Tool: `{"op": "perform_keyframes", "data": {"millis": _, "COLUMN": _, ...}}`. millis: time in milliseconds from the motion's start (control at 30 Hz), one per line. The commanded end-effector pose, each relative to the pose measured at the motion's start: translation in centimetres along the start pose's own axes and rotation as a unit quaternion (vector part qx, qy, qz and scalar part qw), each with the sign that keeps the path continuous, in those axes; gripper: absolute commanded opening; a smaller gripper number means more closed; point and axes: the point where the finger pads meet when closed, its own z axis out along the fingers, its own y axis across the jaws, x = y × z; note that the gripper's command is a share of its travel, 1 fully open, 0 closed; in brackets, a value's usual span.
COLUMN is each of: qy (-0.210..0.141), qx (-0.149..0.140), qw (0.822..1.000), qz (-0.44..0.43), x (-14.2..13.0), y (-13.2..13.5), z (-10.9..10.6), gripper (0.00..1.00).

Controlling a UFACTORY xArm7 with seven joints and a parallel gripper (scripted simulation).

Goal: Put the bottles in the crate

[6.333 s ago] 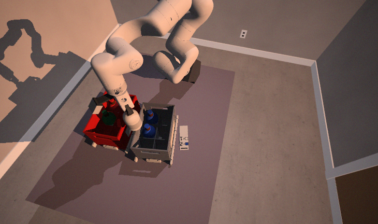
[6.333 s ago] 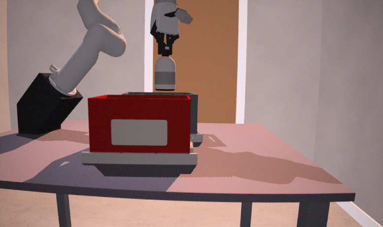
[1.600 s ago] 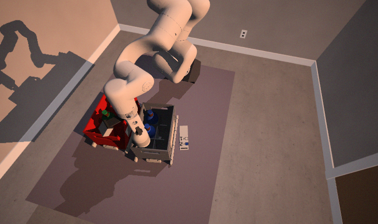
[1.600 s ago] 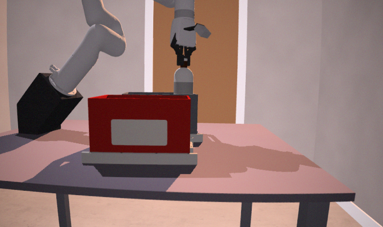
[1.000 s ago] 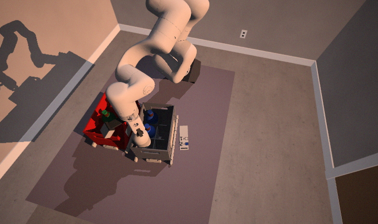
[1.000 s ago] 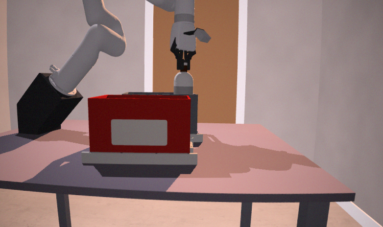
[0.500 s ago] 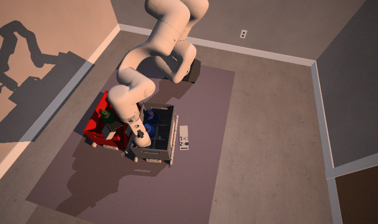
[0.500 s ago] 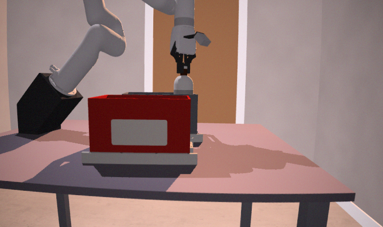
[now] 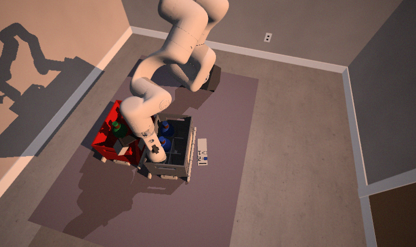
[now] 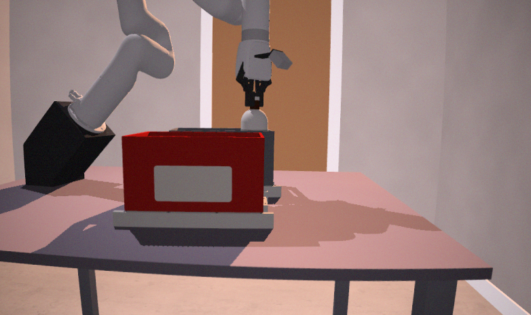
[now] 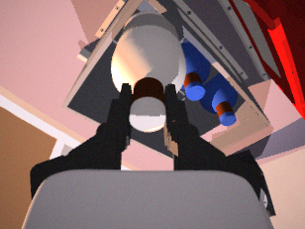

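Note:
My gripper point(image 10: 254, 102) point(image 11: 148, 97) is shut on the neck of a white bottle point(image 10: 254, 120) point(image 11: 146, 58). The bottle hangs upright, its lower part inside the grey crate point(image 9: 172, 172) point(image 10: 269, 156), at the end nearest the top view's lower edge; its base is hidden. Two blue bottles, one point(image 9: 166, 129) point(image 11: 223, 100) farther back and one point(image 9: 165, 145) point(image 11: 194, 78) nearer, stand in the same crate. A green bottle point(image 9: 119, 131) stands in the red crate point(image 9: 99, 151) point(image 10: 193, 152). The pick list point(image 9: 202, 143) appears to show blue 2, white 1.
The crates stand side by side, with pale strips point(image 9: 168, 177) point(image 10: 193, 220) around their bases. The arm hides part of the red crate's inside and the near left corner of the grey crate in the top view. The grey crate has dividers inside and raised walls.

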Motion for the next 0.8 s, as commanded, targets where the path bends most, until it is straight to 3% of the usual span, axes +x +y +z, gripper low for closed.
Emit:
{"op": "perform_keyframes", "data": {"millis": 0, "qy": 0.002, "qx": 0.001, "qw": 1.000, "qz": 0.000, "x": 0.1, "y": -0.1, "z": 0.4, "gripper": 0.00}}
{"op": "perform_keyframes", "data": {"millis": 767, "qy": 0.002, "qx": 0.001, "qw": 1.000, "qz": 0.000, "x": 0.1, "y": -0.1, "z": 2.3, "gripper": 0.00}}
